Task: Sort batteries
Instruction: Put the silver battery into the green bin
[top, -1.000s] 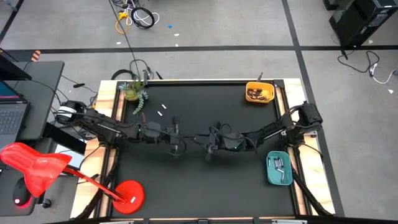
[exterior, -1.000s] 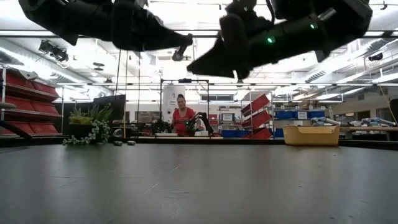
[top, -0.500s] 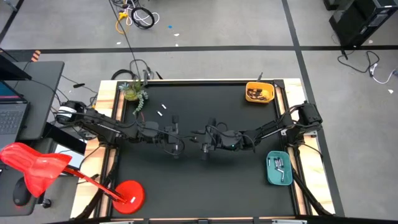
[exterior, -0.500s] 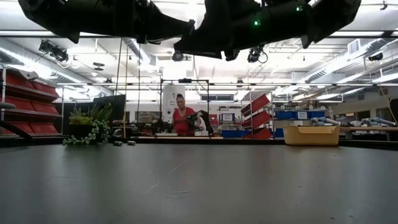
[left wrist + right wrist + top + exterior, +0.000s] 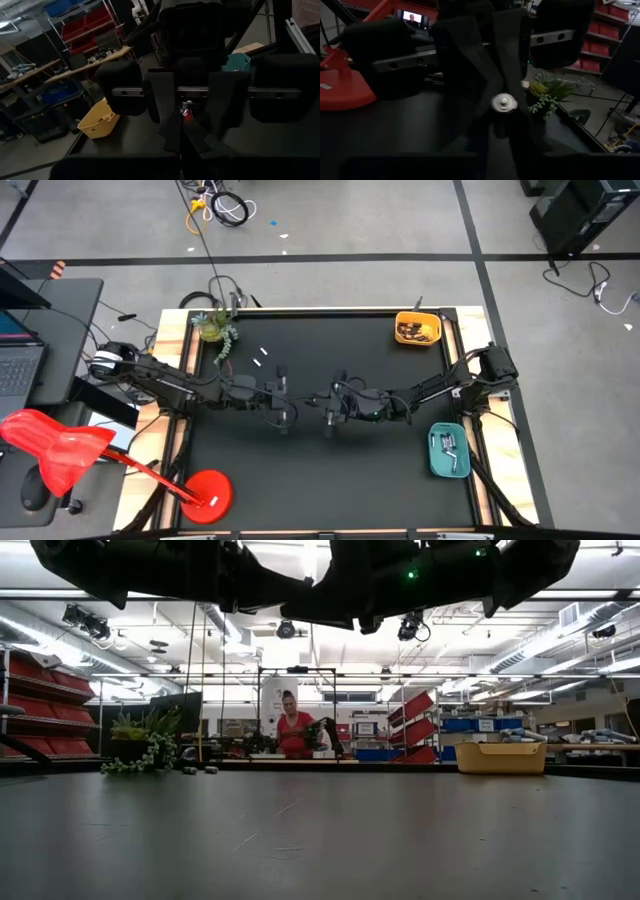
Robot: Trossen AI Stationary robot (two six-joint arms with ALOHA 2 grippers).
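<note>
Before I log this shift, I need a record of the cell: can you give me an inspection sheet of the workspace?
Surface: black table top, bare over most of it.
Job's things: one battery end-on between the two grippers; two loose batteries near the plant; yellow tray and teal tray hold items.
Clutter: small plant at the far left corner.
Grippers: left gripper and right gripper meet mid-table, raised.
Cables: coils on the floor.
Surroundings: red lamp, person in the room behind.

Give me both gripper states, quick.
Left gripper: shut on a battery.
Right gripper: open, fingers either side of that battery.
</note>
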